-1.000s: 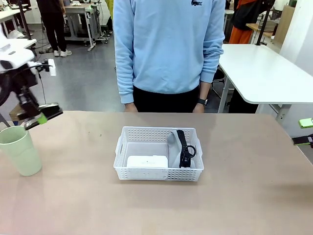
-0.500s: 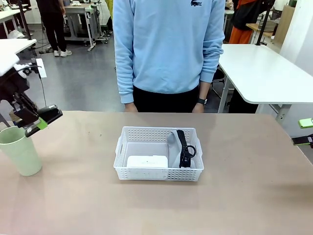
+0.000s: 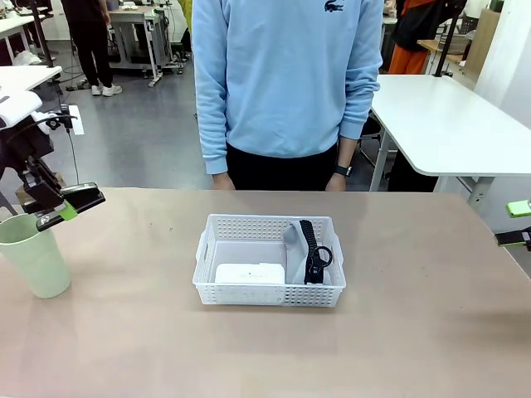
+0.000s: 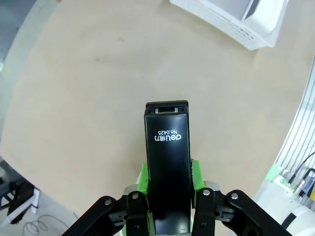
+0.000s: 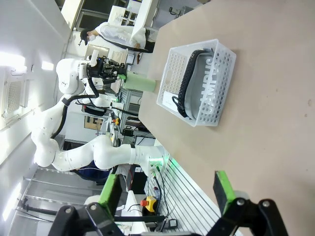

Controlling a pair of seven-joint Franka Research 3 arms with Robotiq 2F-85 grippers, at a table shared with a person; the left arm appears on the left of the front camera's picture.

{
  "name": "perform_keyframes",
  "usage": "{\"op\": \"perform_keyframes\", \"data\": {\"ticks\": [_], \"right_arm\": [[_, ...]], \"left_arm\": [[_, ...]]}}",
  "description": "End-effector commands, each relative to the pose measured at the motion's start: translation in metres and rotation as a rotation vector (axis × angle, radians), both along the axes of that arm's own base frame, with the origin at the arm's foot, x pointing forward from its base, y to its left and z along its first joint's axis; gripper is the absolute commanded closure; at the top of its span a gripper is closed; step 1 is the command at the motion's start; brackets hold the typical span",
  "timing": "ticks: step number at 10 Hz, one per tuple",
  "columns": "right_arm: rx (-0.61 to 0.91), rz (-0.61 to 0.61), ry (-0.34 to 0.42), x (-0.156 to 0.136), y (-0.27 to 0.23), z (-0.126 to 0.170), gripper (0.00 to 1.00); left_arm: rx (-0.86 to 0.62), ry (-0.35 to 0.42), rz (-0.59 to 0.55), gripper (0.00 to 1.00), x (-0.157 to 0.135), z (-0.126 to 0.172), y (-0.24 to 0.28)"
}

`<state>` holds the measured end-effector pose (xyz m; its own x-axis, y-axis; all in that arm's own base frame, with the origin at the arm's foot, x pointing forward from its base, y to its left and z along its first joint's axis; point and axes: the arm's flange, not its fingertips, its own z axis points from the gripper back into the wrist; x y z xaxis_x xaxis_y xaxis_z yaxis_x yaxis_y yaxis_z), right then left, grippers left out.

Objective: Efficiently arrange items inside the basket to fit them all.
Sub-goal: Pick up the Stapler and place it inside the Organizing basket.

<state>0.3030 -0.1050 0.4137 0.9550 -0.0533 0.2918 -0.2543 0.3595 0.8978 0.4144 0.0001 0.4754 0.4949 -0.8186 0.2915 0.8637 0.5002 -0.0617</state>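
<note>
front view, left gripper [image 3: 60,211]: at the far left, raised off the table, jaws narrow and clamped on the black stapler
front view, black stapler [image 3: 80,197]: sticks out sideways from the green pads, just above and to the right of the cup's rim
front view, pale green cup [image 3: 35,254]: upright on the table [image 3: 124,332] at the left edge, well apart from the basket
front view, white basket [image 3: 265,220]: mid-table, in front of a person [image 3: 286,83] in a light blue sweatshirt
front view, power strip [image 3: 249,273]: flat in the basket's near-left part, against the near wall
front view, grey pouch [image 3: 291,235]: in the basket's right part, black strap [image 3: 310,245] lying over it
front view, right gripper [image 3: 516,224]: at the right edge, jaws wide, nothing between them
left wrist view, left gripper [image 4: 169,176]: green pads [image 4: 143,176] press both sides of the black stapler [image 4: 167,147]
left wrist view, black stapler: white print on top, front end pointing away, bare table [image 4: 74,98] below
left wrist view, white basket [image 4: 231,29]: one corner at the top right, well apart from the stapler
right wrist view, right gripper [image 5: 166,191]: jaws spread wide, empty
right wrist view, white basket [image 5: 216,93]: on the table, grey pouch [image 5: 199,88] and black strap [image 5: 187,73] inside
right wrist view, pale green cup [image 5: 140,82]: beyond the basket, beside the far left arm
</note>
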Motion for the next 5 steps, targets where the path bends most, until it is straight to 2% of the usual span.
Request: {"op": "perform_keyframes", "data": {"ticks": [1, 2, 4, 5], "right_arm": [[0.006, 0.007, -0.017, -0.001, -0.002, 0.001, 0.00], [0.006, 0.007, -0.017, -0.001, -0.002, 0.001, 0.00], [0.006, 0.007, -0.017, -0.001, -0.002, 0.001, 0.00], [0.006, 0.007, -0.017, -0.001, -0.002, 0.001, 0.00]], "left_arm": [[0.000, 0.000, 0.000, 0.63, 0.000, 0.000, 0.000], [-0.012, -0.043, 0.012, 0.63, -0.002, 0.012, -0.006], [0.047, -0.099, -0.048, 0.63, -0.010, 0.052, -0.031], [0.062, -0.126, -0.151, 0.63, -0.017, 0.076, -0.058]]}}
